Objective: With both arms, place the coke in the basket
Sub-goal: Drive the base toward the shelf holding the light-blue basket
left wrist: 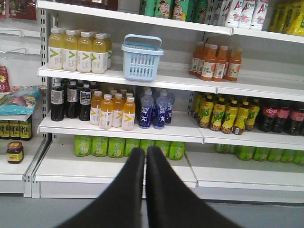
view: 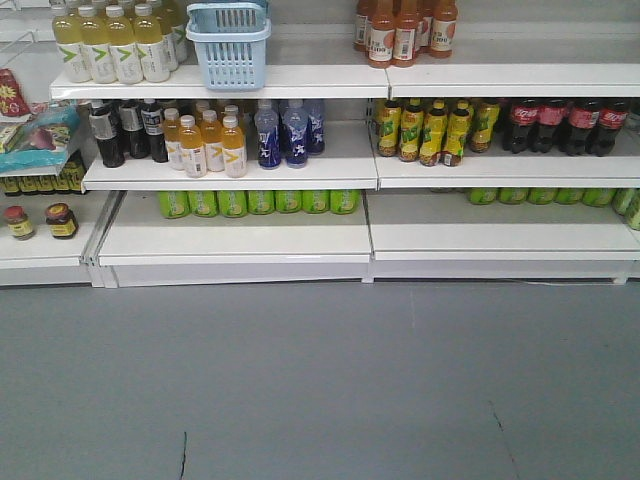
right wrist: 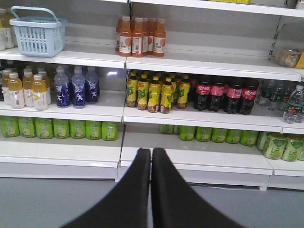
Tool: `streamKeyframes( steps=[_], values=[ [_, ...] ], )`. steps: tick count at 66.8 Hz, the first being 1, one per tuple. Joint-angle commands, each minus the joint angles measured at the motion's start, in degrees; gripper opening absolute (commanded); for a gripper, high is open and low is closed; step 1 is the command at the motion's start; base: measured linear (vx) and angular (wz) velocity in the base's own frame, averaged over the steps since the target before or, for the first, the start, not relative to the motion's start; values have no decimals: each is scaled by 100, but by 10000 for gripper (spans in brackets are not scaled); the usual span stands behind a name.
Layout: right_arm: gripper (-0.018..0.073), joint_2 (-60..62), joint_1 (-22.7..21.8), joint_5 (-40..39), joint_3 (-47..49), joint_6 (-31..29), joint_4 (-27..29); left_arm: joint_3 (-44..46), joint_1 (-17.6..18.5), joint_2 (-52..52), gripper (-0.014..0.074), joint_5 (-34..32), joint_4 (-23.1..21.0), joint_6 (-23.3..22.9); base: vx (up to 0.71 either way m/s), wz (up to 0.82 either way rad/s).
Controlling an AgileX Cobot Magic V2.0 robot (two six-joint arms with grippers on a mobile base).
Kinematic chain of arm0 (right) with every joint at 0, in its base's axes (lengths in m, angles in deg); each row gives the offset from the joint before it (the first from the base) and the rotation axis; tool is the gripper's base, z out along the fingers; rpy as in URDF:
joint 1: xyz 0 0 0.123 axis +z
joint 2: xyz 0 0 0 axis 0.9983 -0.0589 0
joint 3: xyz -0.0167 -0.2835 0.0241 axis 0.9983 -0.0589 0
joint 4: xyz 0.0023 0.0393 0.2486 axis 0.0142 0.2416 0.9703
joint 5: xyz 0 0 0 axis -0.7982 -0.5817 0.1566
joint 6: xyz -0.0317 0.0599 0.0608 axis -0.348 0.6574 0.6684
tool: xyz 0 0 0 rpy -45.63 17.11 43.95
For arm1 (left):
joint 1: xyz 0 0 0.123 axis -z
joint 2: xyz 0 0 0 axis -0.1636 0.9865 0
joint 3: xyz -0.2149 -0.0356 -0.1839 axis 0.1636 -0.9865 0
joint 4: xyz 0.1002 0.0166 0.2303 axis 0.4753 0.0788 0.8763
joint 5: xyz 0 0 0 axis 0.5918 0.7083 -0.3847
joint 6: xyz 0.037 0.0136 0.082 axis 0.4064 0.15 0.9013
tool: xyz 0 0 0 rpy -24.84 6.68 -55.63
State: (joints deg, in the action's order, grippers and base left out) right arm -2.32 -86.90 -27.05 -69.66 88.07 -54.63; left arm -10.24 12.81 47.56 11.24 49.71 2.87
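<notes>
Left gripper (left wrist: 146,152): fingers pressed together, thin slit only, holding nothing. Right gripper (right wrist: 151,153): same, closed on nothing. Both hang over the grey floor (view: 320,380), well short of the white shelving (view: 370,178).

The basket (view: 228,50) sits on the upper shelf in the left bay, just right of the pale yellow bottles (view: 110,45). A bare strip of shelf lies between it and the orange bottles (view: 405,30). It reaches nearly to the front lip. Mouth up, handle raised and arching side to side. I can't tell its long axis.

The coke bottles (right wrist: 227,95) stand upright in a row on the middle shelf of the right bay, touching, just right of the yellow-labelled bottles (right wrist: 154,92). There's little headroom under the shelf above them and a bare shelf edge in front. Green cans stand on the bottom shelf.
</notes>
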Motion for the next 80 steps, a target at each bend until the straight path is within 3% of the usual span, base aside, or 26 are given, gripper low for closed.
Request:
streamKeyframes(
  steps=[1, 80],
  values=[
    [-5, 72, -29, -424, -39, -61, -68, 188, -10, -116, -6, -466, 1, -1, 0, 0],
    [-5, 72, -29, -424, -39, -61, -68, 188, -10, -116, -6, -466, 1, -1, 6, 2]
  ],
)
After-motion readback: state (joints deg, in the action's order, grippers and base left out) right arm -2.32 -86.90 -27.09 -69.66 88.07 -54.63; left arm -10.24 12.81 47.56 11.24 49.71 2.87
